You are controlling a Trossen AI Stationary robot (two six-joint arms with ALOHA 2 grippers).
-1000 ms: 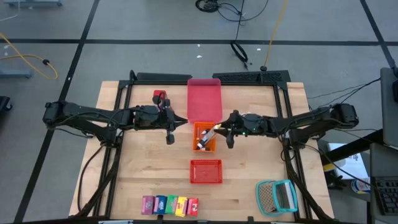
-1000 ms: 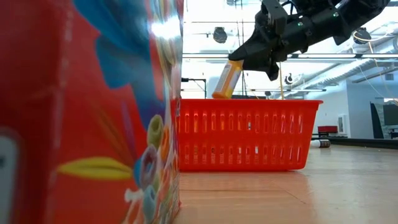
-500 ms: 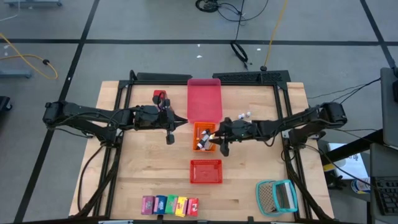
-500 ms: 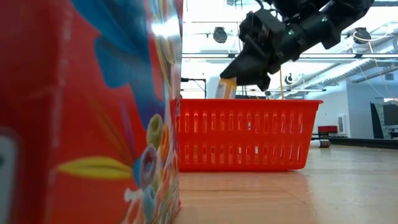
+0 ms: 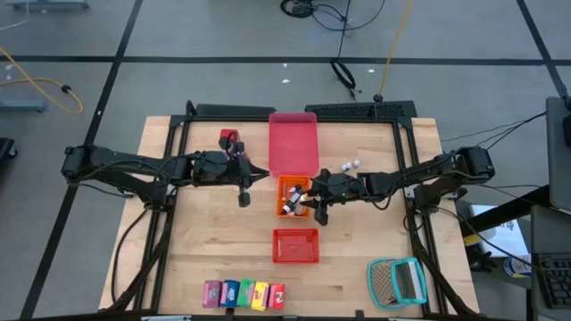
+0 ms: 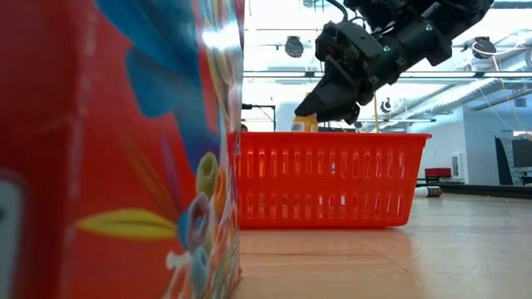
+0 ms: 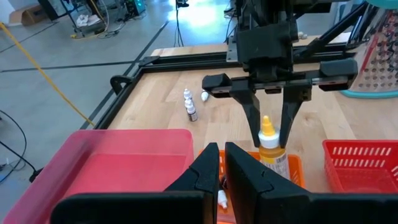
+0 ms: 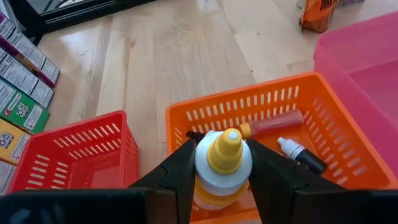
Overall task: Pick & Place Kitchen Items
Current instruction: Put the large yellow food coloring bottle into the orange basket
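A yellow-capped bottle [image 8: 222, 167] is clamped upright between the fingers of the right end effector [image 5: 312, 198], over the right edge of the orange basket [image 8: 323, 118] at the desk's [image 5: 357, 267] centre; two small bottles [image 8: 280, 134] are seen lying inside it; the left end effector [image 5: 251, 185], fingers together, is held just left of the basket.

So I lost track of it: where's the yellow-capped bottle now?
The yellow-capped bottle is held upright in the right gripper, over the orange basket at table centre.
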